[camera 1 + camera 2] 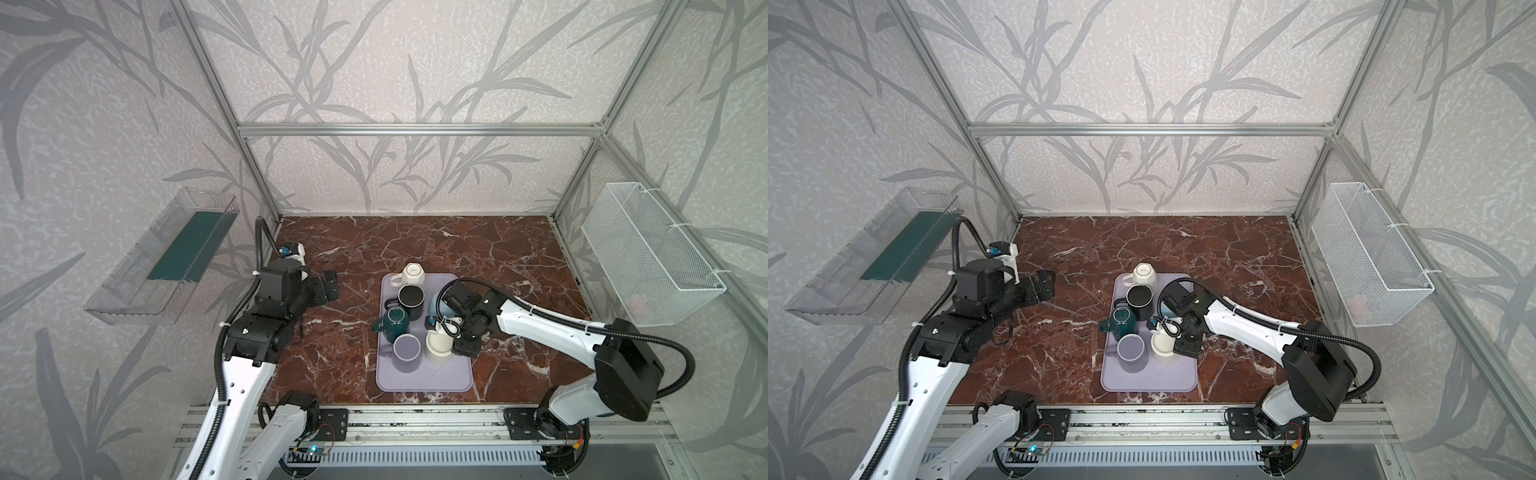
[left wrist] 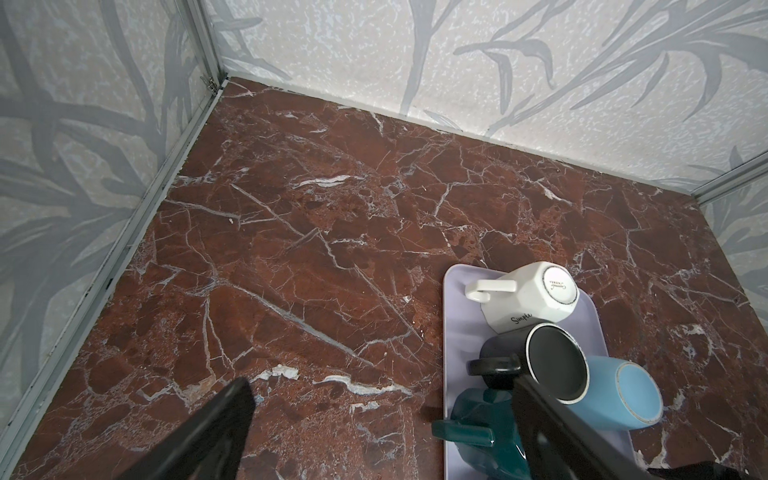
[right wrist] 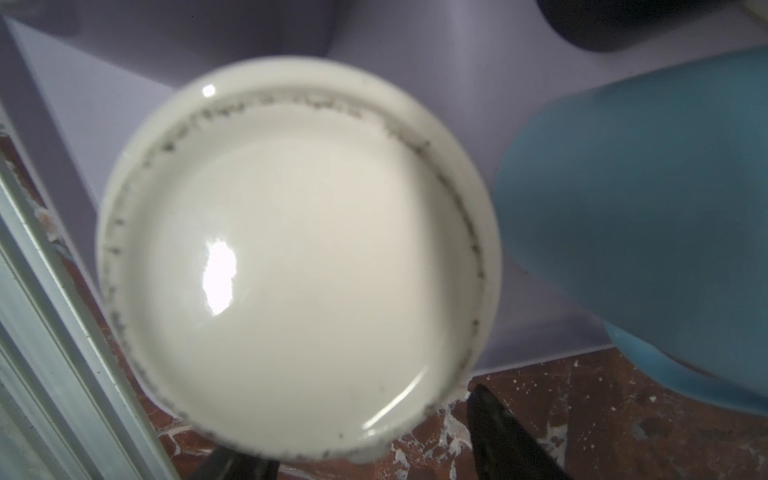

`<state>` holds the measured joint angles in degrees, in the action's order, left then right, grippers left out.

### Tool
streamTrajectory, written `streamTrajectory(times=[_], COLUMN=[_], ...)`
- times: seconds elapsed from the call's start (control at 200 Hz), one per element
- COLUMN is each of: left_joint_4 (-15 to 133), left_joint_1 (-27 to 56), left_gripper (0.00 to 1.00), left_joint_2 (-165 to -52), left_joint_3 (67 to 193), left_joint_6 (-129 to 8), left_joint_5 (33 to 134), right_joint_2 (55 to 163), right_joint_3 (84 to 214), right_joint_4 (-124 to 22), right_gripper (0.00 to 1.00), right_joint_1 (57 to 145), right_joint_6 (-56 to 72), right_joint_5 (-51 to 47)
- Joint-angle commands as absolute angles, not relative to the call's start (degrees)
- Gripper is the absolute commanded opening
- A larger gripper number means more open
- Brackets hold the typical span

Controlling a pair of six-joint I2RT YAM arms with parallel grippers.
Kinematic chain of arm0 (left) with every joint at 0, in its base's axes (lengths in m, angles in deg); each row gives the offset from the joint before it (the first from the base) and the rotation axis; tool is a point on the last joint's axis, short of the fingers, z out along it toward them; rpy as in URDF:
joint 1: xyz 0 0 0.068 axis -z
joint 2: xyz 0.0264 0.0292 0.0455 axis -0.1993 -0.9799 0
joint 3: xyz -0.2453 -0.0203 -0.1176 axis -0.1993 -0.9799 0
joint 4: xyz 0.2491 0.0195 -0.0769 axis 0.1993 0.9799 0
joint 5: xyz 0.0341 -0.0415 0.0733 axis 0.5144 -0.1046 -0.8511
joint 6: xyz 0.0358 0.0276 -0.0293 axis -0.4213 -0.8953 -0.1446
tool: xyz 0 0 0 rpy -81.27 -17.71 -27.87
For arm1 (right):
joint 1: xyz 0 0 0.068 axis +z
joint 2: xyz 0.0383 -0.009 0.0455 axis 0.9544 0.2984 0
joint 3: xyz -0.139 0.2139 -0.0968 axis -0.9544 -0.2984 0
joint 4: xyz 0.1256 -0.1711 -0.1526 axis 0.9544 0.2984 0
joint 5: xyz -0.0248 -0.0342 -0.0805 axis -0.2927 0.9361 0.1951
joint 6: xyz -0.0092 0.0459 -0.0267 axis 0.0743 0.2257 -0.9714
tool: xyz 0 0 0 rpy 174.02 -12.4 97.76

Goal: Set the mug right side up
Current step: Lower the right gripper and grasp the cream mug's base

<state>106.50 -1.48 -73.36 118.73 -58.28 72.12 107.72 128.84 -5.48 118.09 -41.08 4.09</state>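
Observation:
A cream mug [image 1: 439, 345] [image 1: 1163, 345] stands upside down at the front right of the lavender tray [image 1: 424, 378]. Its flat base [image 3: 291, 257] fills the right wrist view. My right gripper [image 1: 448, 332] [image 3: 365, 449] reaches over this mug with one dark finger [image 3: 498, 436] on each side. A thin gap shows between that finger and the mug wall, so the jaws are open around it. My left gripper [image 1: 328, 286] [image 2: 382, 376] hovers wide open over bare marble left of the tray, holding nothing.
The tray also carries a white faceted mug [image 1: 412, 274] bottom up at the back, a black mug [image 1: 410, 297], a blue mug [image 1: 435, 307] bottom up, a teal mug [image 1: 392, 320] and a lavender mug [image 1: 406, 348]. A wire basket [image 1: 652, 257] hangs on the right wall and a clear bin [image 1: 166, 257] on the left.

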Motion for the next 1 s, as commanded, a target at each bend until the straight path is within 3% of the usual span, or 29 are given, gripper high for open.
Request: streamTrajectory(times=[0.0,0.15,0.34,0.7,0.995], left_joint_4=[108.2,108.5,108.5,109.2,109.1], left_joint_1=[-1.4,-1.4,-1.4,-1.4,-1.4], left_gripper=[0.99,0.99,0.99,0.99,0.99], left_joint_2=[-72.4,-72.0,-71.4,-70.4,-70.2], left_joint_3=[119.9,120.0,119.7,119.7,119.5], left_joint_6=[-59.0,-59.0,-58.9,-59.0,-59.1], left_joint_5=[70.9,70.9,70.7,70.4,70.2], right_joint_2=[108.2,108.3,108.8,111.5,111.6], right_joint_3=[129.8,130.1,130.5,131.6,132.0], right_joint_4=[-5.4,-5.2,-5.0,-4.7,-5.1], right_gripper=[0.64,0.60,0.46,0.32,0.13], right_joint_1=[117.9,117.9,118.3,118.8,118.9], right_joint_6=[-41.4,-41.2,-41.0,-40.7,-40.4], right_joint_5=[1.7,1.3,1.8,2.1,3.1])
